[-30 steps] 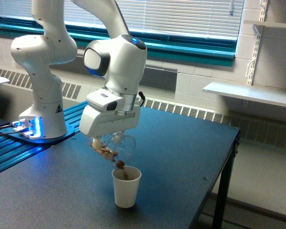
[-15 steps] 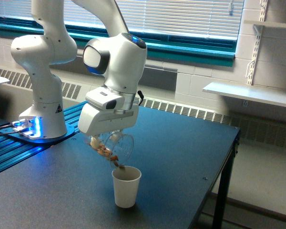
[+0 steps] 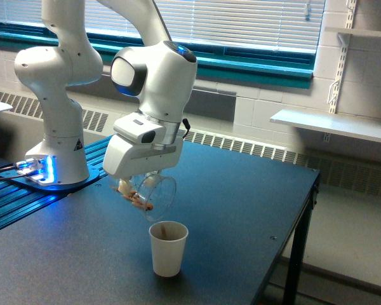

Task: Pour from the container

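Exterior view, container [image 3: 153, 196] tilted, gripped beneath end effector [image 3: 141, 181]

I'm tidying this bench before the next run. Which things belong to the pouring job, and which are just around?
Part of the job:
clear cup, tilted, held by the gripper
brown bits inside it
white paper cup below

Just around:
wall shelf
window blinds

dark grey flat-topped table with black metal legs [image 3: 241, 190], 1 small white paper cup [image 3: 168, 249] standing upright on it near the front edge, white robot arm base [image 3: 57, 166] at the exterior view's left
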Controlling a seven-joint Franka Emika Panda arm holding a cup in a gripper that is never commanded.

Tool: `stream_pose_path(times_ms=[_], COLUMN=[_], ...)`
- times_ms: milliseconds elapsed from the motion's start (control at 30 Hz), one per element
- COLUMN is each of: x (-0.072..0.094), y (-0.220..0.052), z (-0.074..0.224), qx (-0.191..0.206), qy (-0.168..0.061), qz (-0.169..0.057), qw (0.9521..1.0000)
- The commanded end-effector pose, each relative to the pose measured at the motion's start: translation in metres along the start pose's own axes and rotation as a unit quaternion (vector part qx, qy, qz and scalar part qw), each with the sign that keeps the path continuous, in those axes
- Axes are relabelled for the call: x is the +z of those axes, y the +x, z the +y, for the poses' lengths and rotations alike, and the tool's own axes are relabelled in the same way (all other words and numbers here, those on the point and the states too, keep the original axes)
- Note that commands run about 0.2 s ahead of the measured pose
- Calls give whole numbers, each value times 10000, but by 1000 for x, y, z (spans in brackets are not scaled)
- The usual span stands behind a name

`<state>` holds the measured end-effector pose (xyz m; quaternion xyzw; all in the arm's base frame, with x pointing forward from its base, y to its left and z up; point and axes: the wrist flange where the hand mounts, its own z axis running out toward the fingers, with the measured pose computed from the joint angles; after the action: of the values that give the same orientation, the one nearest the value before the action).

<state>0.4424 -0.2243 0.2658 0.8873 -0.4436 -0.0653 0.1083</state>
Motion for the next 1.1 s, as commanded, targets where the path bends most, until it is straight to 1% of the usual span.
stream_pose_path(times_ms=[33, 333, 467, 733, 1033, 1100], x=[-5, -10, -12, -14, -13, -14], y=[3, 8, 8, 6, 2, 1], z=[7, 6, 3, 1, 0, -1], qx=[-124, -143, -179, -268, -381, -382], qy=[-90, -106, -94, -156, -230, -200], qz=[34, 85, 75, 85, 59, 47], qw=[9999, 9998, 9998, 9995, 9990, 9991])
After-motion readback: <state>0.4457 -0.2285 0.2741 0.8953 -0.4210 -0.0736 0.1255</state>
